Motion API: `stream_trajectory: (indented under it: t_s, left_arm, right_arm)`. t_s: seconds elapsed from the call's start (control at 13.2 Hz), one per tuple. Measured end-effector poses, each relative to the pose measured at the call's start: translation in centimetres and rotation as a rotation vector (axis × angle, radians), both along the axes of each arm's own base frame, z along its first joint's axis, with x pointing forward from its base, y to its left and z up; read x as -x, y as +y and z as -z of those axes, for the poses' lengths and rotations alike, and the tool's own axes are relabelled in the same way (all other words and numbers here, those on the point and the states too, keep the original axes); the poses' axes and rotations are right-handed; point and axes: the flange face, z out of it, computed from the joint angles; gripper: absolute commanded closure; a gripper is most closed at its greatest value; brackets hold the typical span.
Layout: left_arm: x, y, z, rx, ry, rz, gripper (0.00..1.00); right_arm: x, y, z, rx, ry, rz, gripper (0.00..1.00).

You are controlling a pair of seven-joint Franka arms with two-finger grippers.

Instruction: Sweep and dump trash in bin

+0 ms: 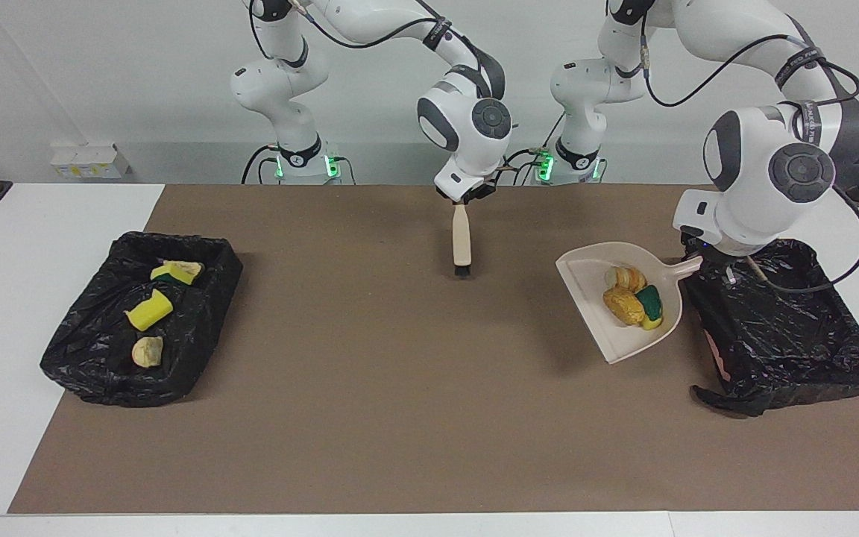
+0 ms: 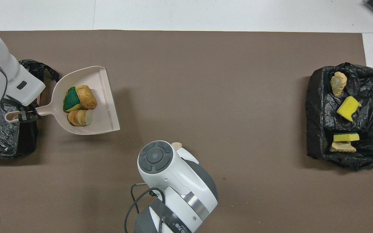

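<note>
A white counter [image 1: 42, 224] carries a brown mat [image 1: 400, 388] covering most of it. On the mat, a black-lined bin [image 1: 142, 317] sits toward the right arm's end; well apart from it, another black-lined bin [image 1: 787, 328] sits toward the left arm's end.

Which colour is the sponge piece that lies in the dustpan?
The sponge piece in the dustpan is green with a yellow edge; the overhead view shows it best.

Facing view: a high camera across the table [image 1: 429, 447] looks toward both robots. Overhead view: a camera high above the robots' end looks forward and steeply down. Both share the brown mat [image 2: 206, 97], seen half a turn apart.
</note>
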Motion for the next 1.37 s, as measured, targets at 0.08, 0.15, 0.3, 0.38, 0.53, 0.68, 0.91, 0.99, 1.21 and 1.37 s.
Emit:
stream_trajectory:
  t_s: [0.08,0.15,0.3,0.38,0.53,0.68,0.91,0.99,1.21,1.37]
  left_arm:
    - [0.1,0.2,-0.1,-0.001,0.006,-0.003,1.0]
    - [0.1,0.4,-0.3,-0.003,0.009,-0.006,1.0]
    - [0.2,0.7,-1.0,-0.009,0.017,-0.013,1.0]
    - [0.1,0.8,-1.6,-0.016,0.013,-0.012,1.0]
    - [0.0,1.0,-2.3,-0.023,0.007,-0.005,1.0]
    - [-0.1,1.7,-3.0,-0.03,0.003,-0.006,1.0]
    - [0.0,3.1,-5.6,-0.036,-0.003,-0.027,1.0]
    - [0.0,3.6,-6.3,-0.043,-0.005,-0.03,1.0]
    - [0.1,5.3,-7.4,-0.039,0.0,-0.019,1.0]
    - [0.3,5.6,-7.7,-0.037,0.015,-0.014,1.0]
  right_arm:
    - [0.1,-0.3,0.5,0.005,0.003,0.002,0.86]
    - [0.1,-0.4,0.8,0.007,0.003,0.005,0.01]
    - [0.1,-0.4,0.9,-0.001,-0.005,0.007,0.0]
    - [0.0,-0.2,0.7,-0.007,-0.011,0.005,0.0]
    - [-0.9,0.1,-0.5,-0.024,-0.037,-0.001,0.0]
    - [-3.6,-0.6,-2.8,-0.036,-0.092,-0.032,0.0]
    - [-10.5,-6.4,-6.6,-0.055,-0.115,-0.116,0.0]
    - [-12.9,-9.4,-8.0,-0.051,-0.114,-0.125,0.0]
    - [-18.3,-18.0,-13.9,-0.028,-0.122,-0.039,0.0]
    - [-20.1,-23.3,-18.0,0.003,-0.127,0.036,0.0]
